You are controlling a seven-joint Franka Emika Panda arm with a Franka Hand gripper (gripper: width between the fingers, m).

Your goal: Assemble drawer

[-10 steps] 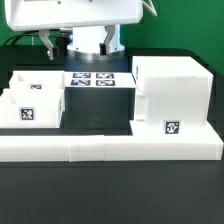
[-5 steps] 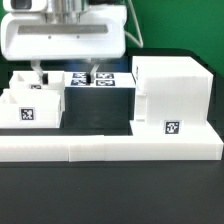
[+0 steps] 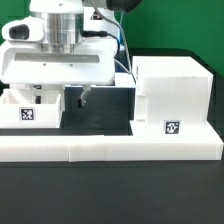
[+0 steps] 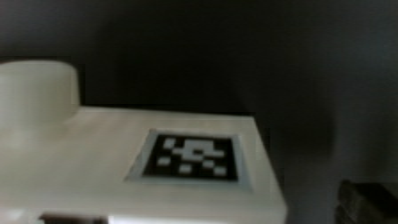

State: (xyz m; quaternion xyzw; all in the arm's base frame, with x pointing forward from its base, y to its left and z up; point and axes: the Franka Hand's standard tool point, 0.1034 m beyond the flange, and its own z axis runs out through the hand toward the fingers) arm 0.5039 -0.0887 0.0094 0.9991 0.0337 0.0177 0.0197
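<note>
The drawer's tall white case point(image 3: 170, 92) stands at the exterior view's right, with a square tag point(image 3: 172, 128) low on its front. A small white tray point(image 3: 22, 113) with a tag sits at the left; a second tray is hidden behind my hand. My gripper point(image 3: 61, 99) hangs open and empty over the tray's right side. One finger point(image 3: 38, 100) is above the tray, the other point(image 3: 85, 97) is above the dark table beside it. The wrist view shows a blurred tray top with its tag point(image 4: 192, 157) and a round knob point(image 4: 39, 95) close below.
The long low white L-shaped border wall point(image 3: 110, 148) runs along the front, close to the tray and against the case. Dark table point(image 3: 100, 112) lies between the tray and the case. My hand's wide white body point(image 3: 60, 65) covers the area behind the trays.
My hand has come forward and down from the back to over the left tray. It now hides the marker board and the rear tray. The case and the tray have not moved.
</note>
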